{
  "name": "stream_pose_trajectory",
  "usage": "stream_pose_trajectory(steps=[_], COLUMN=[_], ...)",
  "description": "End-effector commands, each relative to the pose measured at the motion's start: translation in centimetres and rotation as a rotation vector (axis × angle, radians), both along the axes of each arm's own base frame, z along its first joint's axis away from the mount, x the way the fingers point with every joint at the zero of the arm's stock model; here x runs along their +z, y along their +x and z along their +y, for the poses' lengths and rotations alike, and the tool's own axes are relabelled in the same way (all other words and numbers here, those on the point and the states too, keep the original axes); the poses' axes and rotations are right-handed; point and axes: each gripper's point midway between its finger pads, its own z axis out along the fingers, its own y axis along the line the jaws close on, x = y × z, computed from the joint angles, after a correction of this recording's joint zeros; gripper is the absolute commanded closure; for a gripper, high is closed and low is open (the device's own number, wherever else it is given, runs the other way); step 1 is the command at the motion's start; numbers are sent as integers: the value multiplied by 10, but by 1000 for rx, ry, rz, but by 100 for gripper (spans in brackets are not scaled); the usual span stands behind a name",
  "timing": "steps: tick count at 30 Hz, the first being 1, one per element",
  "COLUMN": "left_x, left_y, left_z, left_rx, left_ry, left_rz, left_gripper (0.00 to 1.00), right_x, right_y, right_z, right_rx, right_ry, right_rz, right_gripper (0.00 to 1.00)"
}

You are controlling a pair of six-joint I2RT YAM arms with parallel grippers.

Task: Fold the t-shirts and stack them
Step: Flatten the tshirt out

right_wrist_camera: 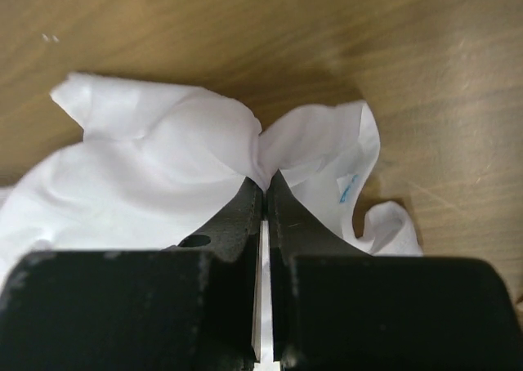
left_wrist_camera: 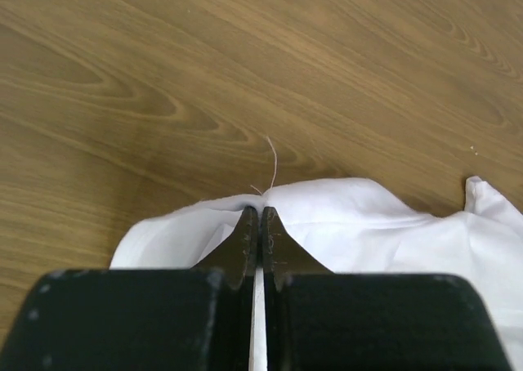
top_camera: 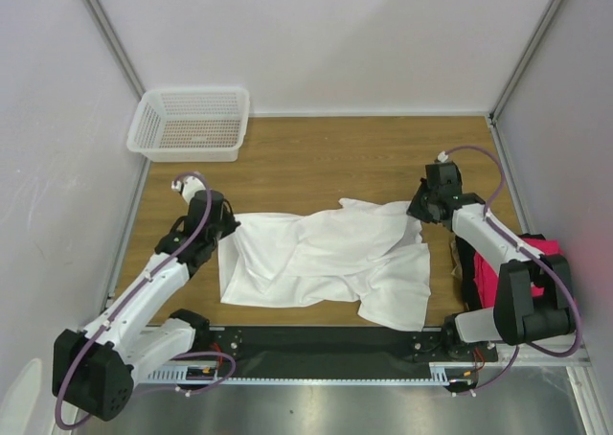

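The left gripper (left_wrist_camera: 260, 217) has its jaws pressed together on a fold at the left edge of the white t-shirt (top_camera: 326, 258), with a loose thread (left_wrist_camera: 273, 160) sticking out just past the tips. The right gripper (right_wrist_camera: 265, 189) is likewise pinched tight on bunched white cloth at the shirt's far right corner, with the small blue-white tag (right_wrist_camera: 347, 188) just beside its right finger.

The left arm stretches forward from the near left corner of the table (top_camera: 326, 157), its wrist turned inward to the shirt. The right arm reaches from the near right corner, angled forward and inward.

The white shirt lies rumpled across the table's middle, between the grippers. A magenta-pink t-shirt (top_camera: 490, 280) sits at the right edge, partly behind the right arm. A white mesh basket (top_camera: 192, 124) stands in the far left corner.
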Motion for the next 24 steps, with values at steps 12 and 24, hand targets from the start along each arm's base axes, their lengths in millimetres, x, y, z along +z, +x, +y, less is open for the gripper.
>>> stream_pose_trajectory(steps=[12,24], left_x=[76,47], left_y=[43,33], left_z=[17,11], left_rx=[19,-12], left_ry=[186,160], left_rz=[-125,-47], left_gripper=[100,100], right_x=[28,-3], right_y=[32,-21], right_z=[-22,1], right_rx=[-51,8], right_ry=[3,138], right_rz=[-129,-37], right_gripper=[100,100])
